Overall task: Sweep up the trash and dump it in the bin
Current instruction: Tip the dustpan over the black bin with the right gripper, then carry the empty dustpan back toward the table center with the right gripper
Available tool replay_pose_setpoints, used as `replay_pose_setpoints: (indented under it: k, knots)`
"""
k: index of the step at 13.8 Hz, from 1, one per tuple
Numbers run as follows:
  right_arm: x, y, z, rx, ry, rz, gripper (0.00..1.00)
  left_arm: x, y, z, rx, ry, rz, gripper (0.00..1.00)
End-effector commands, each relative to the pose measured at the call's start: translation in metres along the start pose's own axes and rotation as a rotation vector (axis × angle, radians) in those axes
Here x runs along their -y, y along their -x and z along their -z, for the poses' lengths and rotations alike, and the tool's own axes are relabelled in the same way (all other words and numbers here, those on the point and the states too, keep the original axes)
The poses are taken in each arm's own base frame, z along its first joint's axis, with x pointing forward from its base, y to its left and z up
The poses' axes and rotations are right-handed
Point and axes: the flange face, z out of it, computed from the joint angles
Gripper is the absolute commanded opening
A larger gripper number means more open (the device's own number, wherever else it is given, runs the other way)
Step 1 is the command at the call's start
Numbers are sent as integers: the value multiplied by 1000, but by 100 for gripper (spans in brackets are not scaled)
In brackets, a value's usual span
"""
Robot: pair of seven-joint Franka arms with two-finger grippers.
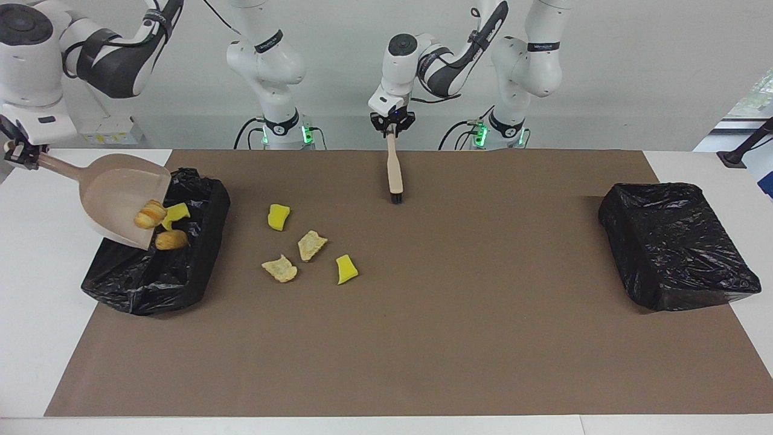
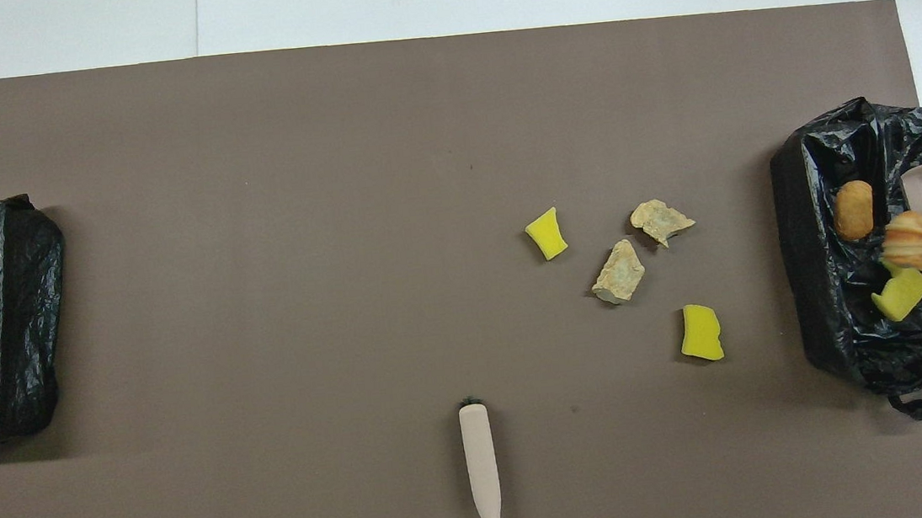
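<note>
My right gripper (image 1: 21, 157) is shut on the handle of the beige dustpan (image 1: 115, 193), tipped steeply over the black-lined bin (image 1: 157, 272) at the right arm's end. Trash is sliding off it: a striped bun (image 1: 151, 214) at the lip, a yellow sponge (image 1: 176, 212) and a brown roll (image 1: 171, 240) dropping into the bin. Several scraps lie on the mat beside the bin: two yellow sponges (image 1: 278, 217) (image 1: 346, 269) and two tan pieces (image 1: 311, 244) (image 1: 279, 268). My left gripper (image 1: 392, 122) is opening around the brush (image 1: 395, 172), whose bristles touch the mat.
A second black-lined bin (image 1: 676, 248) stands at the left arm's end of the table. The brown mat (image 1: 453, 338) covers most of the white table.
</note>
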Motion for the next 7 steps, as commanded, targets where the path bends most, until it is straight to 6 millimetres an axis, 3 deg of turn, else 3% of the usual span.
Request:
replay_pose_setpoints:
  k: [1,4,7]
  knots:
    - [6,4,6,55,-36,-32,0,7,-8,9,36,-15,-34,100]
    - [11,10,17,36,-26,-57,0,18,-45,44,70,-45,-25,100]
    - [11,-1,28,-125,-13,-177,0,53,-99,94,22,-77,-26,100]
